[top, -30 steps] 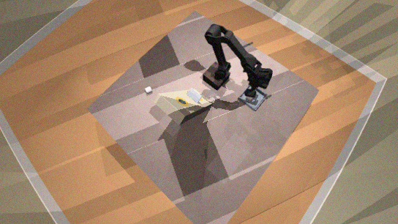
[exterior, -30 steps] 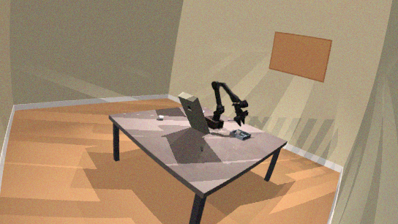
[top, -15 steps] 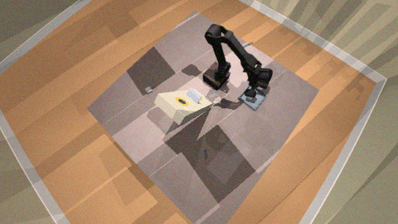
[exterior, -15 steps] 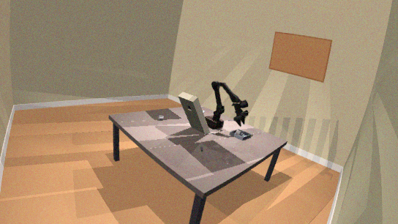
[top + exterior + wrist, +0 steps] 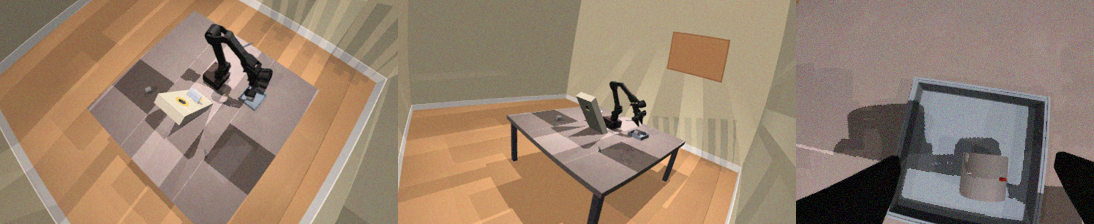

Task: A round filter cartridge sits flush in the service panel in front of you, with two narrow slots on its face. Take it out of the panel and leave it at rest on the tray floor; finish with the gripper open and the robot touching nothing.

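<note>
The round filter cartridge (image 5: 984, 177), a pale tan cylinder with a small red mark, is inside the tray (image 5: 981, 88) (image 5: 259, 101) (image 5: 641, 137) in the wrist view. It looks to be lying on its side on the tray floor; its slots cannot be made out. The service panel (image 5: 199, 108) (image 5: 595, 118) stands tilted on the table, with a dark round opening inside a yellow ring. My gripper (image 5: 250, 94) (image 5: 638, 124) (image 5: 977, 163) is open and empty above the tray, its fingers wide apart and clear of the cartridge.
A light blue plate (image 5: 194, 95) is at the panel's face near the arm base. A small grey piece (image 5: 148, 89) (image 5: 558, 118) lies on the table beyond the panel. A tiny thin object (image 5: 205, 152) (image 5: 599, 148) and a blue-grey strip (image 5: 248, 45) are also on the table.
</note>
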Available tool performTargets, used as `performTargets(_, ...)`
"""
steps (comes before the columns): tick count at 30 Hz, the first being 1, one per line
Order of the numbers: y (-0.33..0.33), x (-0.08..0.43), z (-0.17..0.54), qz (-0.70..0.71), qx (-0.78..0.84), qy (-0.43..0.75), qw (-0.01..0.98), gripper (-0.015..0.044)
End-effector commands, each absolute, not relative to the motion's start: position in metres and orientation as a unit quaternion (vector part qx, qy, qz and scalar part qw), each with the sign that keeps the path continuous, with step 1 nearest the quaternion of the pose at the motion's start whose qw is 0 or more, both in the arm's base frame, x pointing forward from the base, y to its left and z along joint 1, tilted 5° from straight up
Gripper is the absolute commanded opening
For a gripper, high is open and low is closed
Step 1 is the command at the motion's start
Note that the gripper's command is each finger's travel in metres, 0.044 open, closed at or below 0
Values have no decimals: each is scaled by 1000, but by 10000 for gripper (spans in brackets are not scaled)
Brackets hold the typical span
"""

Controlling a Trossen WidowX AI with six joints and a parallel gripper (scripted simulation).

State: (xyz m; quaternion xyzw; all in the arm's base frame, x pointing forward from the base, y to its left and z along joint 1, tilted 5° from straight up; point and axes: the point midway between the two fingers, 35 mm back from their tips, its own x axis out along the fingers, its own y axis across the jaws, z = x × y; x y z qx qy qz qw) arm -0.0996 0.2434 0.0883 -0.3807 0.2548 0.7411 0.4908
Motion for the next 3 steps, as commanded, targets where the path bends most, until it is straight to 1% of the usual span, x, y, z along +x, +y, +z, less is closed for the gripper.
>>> performTargets(1, 243, -100, 88, 741, -381, 255, 491, 440)
performTargets(3, 243, -100, 88, 741, -381, 255, 491, 440)
